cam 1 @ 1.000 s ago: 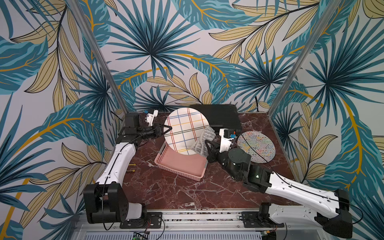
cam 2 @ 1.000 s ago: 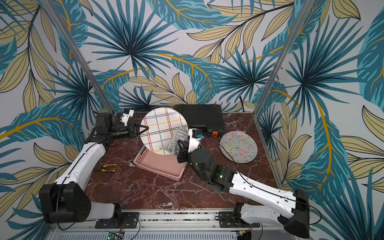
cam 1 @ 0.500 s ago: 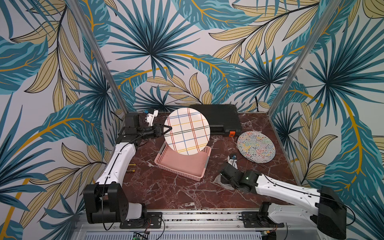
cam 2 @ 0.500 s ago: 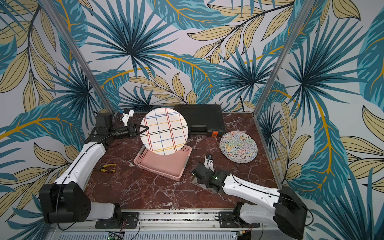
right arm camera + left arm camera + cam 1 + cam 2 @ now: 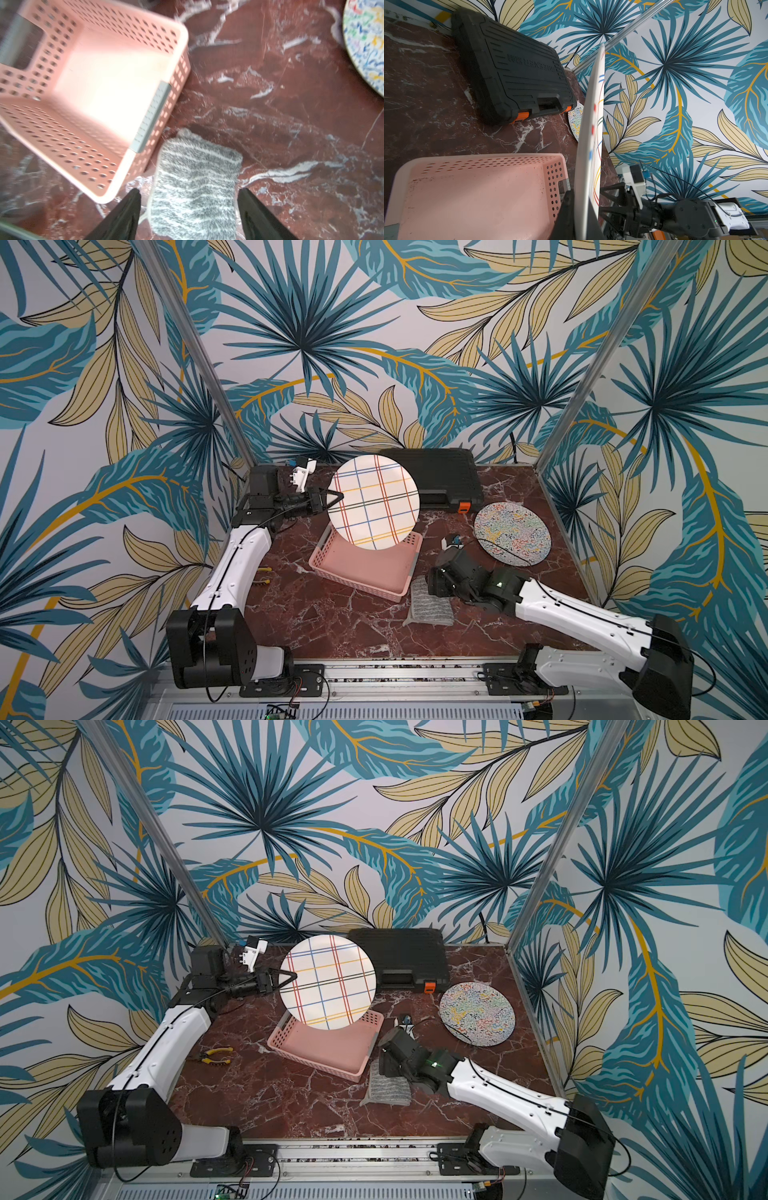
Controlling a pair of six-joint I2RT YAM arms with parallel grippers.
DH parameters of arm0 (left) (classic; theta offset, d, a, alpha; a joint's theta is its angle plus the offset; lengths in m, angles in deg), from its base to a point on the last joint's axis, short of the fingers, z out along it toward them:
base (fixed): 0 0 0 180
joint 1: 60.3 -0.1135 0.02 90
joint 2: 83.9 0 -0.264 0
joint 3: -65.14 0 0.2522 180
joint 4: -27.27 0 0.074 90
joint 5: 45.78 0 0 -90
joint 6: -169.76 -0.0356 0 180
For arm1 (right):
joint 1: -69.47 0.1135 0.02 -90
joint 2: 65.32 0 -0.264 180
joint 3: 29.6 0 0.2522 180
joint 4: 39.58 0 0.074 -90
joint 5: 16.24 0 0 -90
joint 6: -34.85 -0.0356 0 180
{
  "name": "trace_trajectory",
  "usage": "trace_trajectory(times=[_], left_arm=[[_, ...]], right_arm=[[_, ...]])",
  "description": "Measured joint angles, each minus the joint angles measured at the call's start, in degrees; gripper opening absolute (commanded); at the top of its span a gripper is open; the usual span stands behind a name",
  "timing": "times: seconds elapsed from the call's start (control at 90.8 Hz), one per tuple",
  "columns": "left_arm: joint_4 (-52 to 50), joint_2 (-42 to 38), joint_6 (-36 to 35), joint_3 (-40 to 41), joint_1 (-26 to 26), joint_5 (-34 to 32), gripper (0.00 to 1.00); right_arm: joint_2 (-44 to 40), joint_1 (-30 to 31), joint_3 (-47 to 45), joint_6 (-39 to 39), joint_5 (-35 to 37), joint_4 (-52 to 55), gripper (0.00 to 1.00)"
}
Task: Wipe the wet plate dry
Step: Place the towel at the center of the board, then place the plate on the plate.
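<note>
A white plate with coloured plaid lines [image 5: 374, 502] [image 5: 328, 982] stands upright above the pink basket. My left gripper [image 5: 332, 499] [image 5: 286, 978] is shut on its left rim. The left wrist view shows the plate [image 5: 588, 145] edge-on between the jaws of the left gripper [image 5: 581, 199]. A grey striped cloth [image 5: 428, 608] [image 5: 388, 1090] [image 5: 197, 176] lies on the table by the basket's front right corner. My right gripper [image 5: 432, 587] [image 5: 188, 193] hangs low over the cloth. It is open, with a finger on either side of the cloth and not touching it.
The pink perforated basket [image 5: 357, 587] [image 5: 116, 166] sits mid-table. A black tool case [image 5: 436, 477] lies at the back. A round plate with a multicoloured squiggle pattern [image 5: 512, 533] lies flat at the right. Yellow-handled pliers [image 5: 214, 1056] lie near the left arm.
The right gripper carried the cloth from the plate's face down to the table in front, then opened and let it go. The left arm and the plate stayed still.
</note>
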Motion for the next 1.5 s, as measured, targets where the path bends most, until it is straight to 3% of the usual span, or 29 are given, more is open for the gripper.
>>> trace_trajectory(times=[0.198, 0.463, 0.793, 0.947, 1.157, 1.201, 1.245, 1.322, 1.377, 1.421, 1.443, 1.498], left_arm=[[-0.48, 0.0, -1.05, 0.0, 0.44, 0.26, 0.0], [-2.54, 0.0, -2.91, -0.26, 3.26, 4.15, 0.0], [-3.82, -0.7, -4.44, -1.33, 6.56, 10.36, 0.0], [-3.89, -0.7, -4.48, -1.44, 6.99, 11.87, 0.0], [-5.03, -0.66, -3.5, -1.92, 6.95, 11.26, 0.0], [-5.62, -0.5, -2.86, -1.92, 6.49, 12.17, 0.0], [-5.57, -0.42, -2.86, -1.95, 6.36, 12.81, 0.09], [-5.51, -0.42, -3.39, -2.08, 6.47, 12.2, 0.38], [-5.79, -0.39, -4.15, -2.23, 6.73, 11.76, 0.63], [-6.08, -0.39, -4.48, -2.73, 6.86, 11.52, 0.93], [-6.27, -0.39, -4.85, -3.04, 6.86, 11.26, 0.98], [-7.45, -0.37, -5.79, -4.15, 6.8, 10.97, 1.0]], right_arm=[[-2.6, -9.62, 2.49, 4.17, -12.98, -3.54, 0.77], [-1.81, -22.58, 3.78, 2.21, -33.94, -20.09, 0.69], [0.42, -29.14, 2.49, -2.49, -46.51, -33.73, 0.57], [1.53, -29.2, 1.29, -4.26, -49.75, -39.01, 0.39], [2.58, -29.24, 0.52, -5.84, -52.85, -44.98, 0.0], [2.34, -29.38, 0.5, -6.08, -53.9, -46.58, 0.0], [2.1, -29.35, 0.39, -6.29, -54.18, -47.36, 0.0], [2.05, -29.42, 0.13, -7.08, -54.4, -48.24, 0.0], [2.05, -29.33, -0.11, -7.45, -53.62, -48.19, 0.0], [2.05, -29.66, -0.66, -8.0, -52.92, -48.19, 0.0], [2.03, -29.9, -0.92, -8.39, -52.54, -48.17, 0.0], [2.03, -30.75, -1.44, -9.44, -51.95, -48.15, 0.0]])
